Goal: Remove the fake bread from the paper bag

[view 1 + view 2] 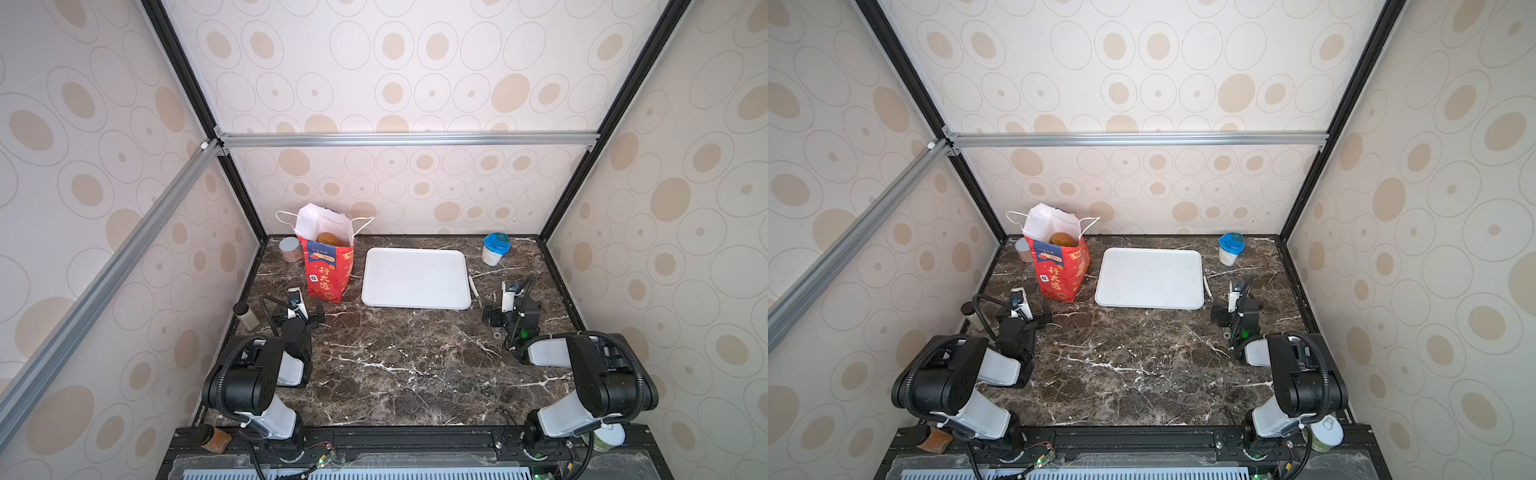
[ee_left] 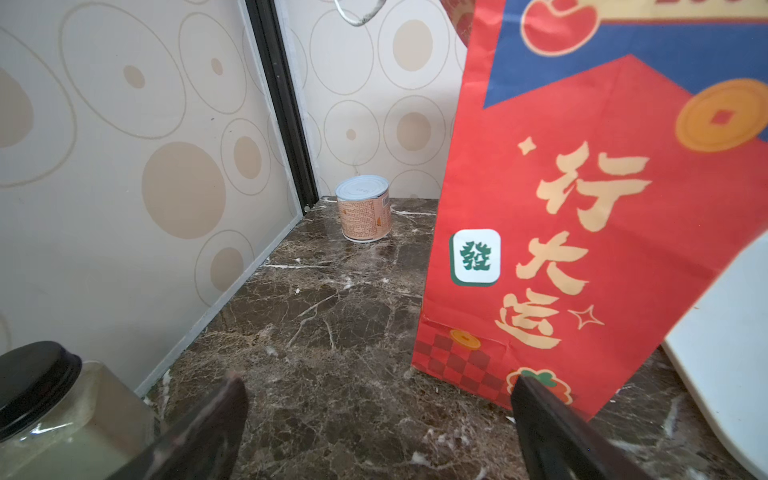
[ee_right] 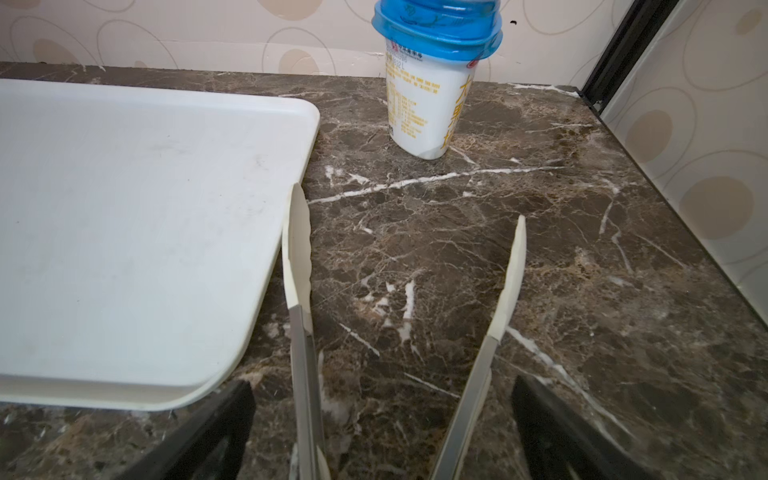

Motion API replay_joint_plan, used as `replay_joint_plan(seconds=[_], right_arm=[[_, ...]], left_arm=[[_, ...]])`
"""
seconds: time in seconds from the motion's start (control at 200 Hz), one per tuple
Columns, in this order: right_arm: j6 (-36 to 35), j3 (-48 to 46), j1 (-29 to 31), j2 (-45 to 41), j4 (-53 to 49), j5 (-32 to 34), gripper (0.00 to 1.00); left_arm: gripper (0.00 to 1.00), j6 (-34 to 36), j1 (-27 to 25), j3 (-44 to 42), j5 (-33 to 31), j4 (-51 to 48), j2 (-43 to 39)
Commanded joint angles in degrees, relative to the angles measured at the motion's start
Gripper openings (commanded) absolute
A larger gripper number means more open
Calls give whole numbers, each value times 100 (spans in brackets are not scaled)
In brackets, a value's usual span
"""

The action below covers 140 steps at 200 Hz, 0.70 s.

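Our left gripper [image 2: 378, 382] has its jaws spread wide, with only the bare marble table [image 2: 332, 311] between them. One of its fingers [image 2: 557, 432] sits close in front of the bottom corner of the paper bag [image 2: 582, 228], and we cannot tell whether it touches. Our right gripper [image 3: 382, 384] is spread just as wide. The two white-tipped arms of a pair of metal tongs [image 3: 297, 249] lie between its jaws, with a gap showing between each arm and the finger beside it. In both top views the paper bag [image 1: 328, 270] stands upright at the far left of the table. Its long axis is vertical, its mouth opens upward, its printed red face is turned toward our arms, and a white cord handle falls outward on each side. Of the fake bread [image 1: 330, 239] we see only one rounded brown top in the bag's mouth, so we cannot tell its long axis or which way it points. Just right of the bag lies a flat white tray [image 1: 415, 278], its long side running across the table. A small can [image 2: 363, 214] stands behind the bag in the far left corner, and a black-lidded jar [image 2: 37, 374] stands at the left edge near our left gripper. A blue-lidded cup [image 3: 428, 104] stands in the far right corner.
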Motion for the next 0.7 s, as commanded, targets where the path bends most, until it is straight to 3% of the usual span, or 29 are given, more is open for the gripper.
replay_joint_plan(seconds=[0.0,0.695], right_arm=[[-75,89,-33,-66,23,-45,100],[-56,79,-64,-79,16,-83,100]], left_arm=[[100,108,-9,6,42,211,-31],[100,20,105,58,235,79,-42]])
